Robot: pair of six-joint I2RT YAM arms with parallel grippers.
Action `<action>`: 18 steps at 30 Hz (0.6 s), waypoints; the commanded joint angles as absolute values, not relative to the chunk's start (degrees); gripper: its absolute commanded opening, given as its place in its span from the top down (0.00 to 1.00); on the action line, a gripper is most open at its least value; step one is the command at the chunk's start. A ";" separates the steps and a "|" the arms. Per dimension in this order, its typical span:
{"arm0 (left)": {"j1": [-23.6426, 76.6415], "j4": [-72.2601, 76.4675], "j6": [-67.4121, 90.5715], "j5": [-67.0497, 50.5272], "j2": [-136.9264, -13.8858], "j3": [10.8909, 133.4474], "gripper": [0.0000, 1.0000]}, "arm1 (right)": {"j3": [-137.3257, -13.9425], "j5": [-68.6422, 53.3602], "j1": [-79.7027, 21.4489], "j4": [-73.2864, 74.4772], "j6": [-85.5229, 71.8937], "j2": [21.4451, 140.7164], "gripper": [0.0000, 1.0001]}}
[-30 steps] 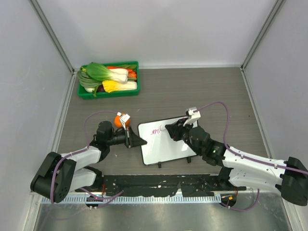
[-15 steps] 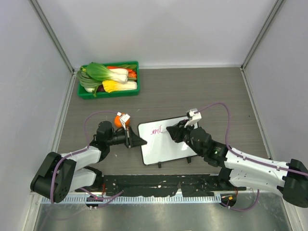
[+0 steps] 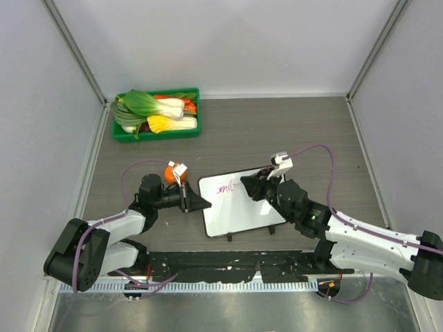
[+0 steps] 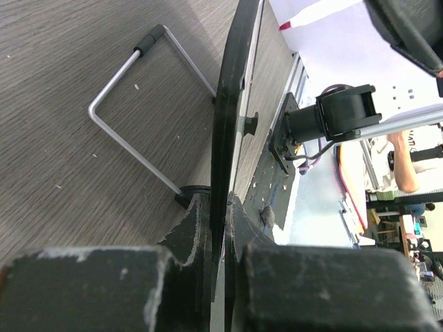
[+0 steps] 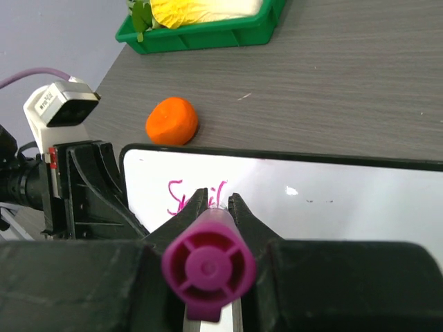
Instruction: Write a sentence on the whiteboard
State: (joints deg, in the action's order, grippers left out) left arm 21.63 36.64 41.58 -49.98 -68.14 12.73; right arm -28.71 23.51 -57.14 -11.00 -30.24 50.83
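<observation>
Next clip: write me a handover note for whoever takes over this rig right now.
Left gripper: shut on the whiteboard at its left edge, steadying it.
Right gripper: shut on the magenta marker, tip at the board beside the writing.
Whiteboard sits on the table between the two arms.
Done: the sentence is begun, pink letters reading roughly "Smil" at the upper left.
Left: the rest of the sentence; most of the board is blank.

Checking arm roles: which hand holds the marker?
The right hand grips the magenta marker at the whiteboard; the left hand only clamps its edge.
</observation>
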 commanded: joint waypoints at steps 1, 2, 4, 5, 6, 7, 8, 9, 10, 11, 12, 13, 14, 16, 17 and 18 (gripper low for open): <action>21.27 34.10 36.74 -43.68 -68.82 12.66 1.00 | -32.43 26.01 -56.95 -11.78 -28.21 49.83 1.00; 21.36 34.10 36.74 -43.86 -68.73 12.66 1.00 | -32.69 25.93 -56.95 -11.43 -28.04 50.27 0.99; 21.44 33.93 36.65 -43.77 -68.64 12.66 1.00 | -32.43 25.93 -57.04 -11.51 -28.21 50.71 0.99; 21.45 34.01 36.74 -43.77 -68.73 12.66 1.00 | -32.26 25.84 -56.95 -11.51 -28.47 50.71 0.99; 21.36 34.01 36.74 -43.77 -68.64 12.57 1.00 | -31.82 25.67 -56.95 -11.51 -28.65 50.80 0.99; 21.36 34.01 36.74 -43.77 -68.56 12.57 1.00 | -31.73 25.58 -56.95 -11.43 -28.74 50.89 0.99; 21.36 34.01 36.74 -43.77 -68.55 12.57 1.00 | -31.29 25.49 -56.95 -11.34 -28.91 50.80 0.99; 21.44 33.93 36.74 -43.86 -68.55 12.57 1.00 | -31.12 25.40 -56.95 -11.34 -29.18 50.71 0.99; 21.45 33.93 36.74 -43.77 -68.55 12.57 1.00 | -30.68 25.40 -56.95 -11.34 -29.44 50.71 0.99; 21.36 33.93 36.74 -43.77 -68.55 12.57 1.00 | -30.24 25.40 -56.95 -11.34 -29.53 50.71 0.99; 21.36 33.93 36.74 -43.68 -68.55 12.57 1.00 | -30.15 25.14 -56.95 -11.34 -29.71 50.71 0.99; 21.36 33.93 36.74 -43.68 -68.47 12.57 1.00 | -29.89 24.96 -56.95 -11.42 -29.97 50.80 0.99; 21.44 33.84 36.74 -43.68 -68.55 12.57 1.00 | -29.88 24.87 -56.95 -11.34 -30.41 50.89 0.99; 21.36 34.01 36.74 -43.68 -68.73 12.66 1.00 | -29.44 24.70 -56.95 -11.78 -30.76 51.06 0.99; 21.27 34.01 36.74 -43.68 -68.82 12.66 1.00 | -29.10 24.61 -56.95 -12.13 -30.85 51.24 0.99; 21.36 34.01 36.74 -43.68 -68.91 12.66 1.00 | -28.92 24.61 -56.95 -12.30 -31.02 51.33 0.99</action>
State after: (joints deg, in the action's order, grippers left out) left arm 21.63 36.62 41.56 -49.98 -68.12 12.73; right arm -29.63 24.14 -57.14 -10.52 -29.74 51.05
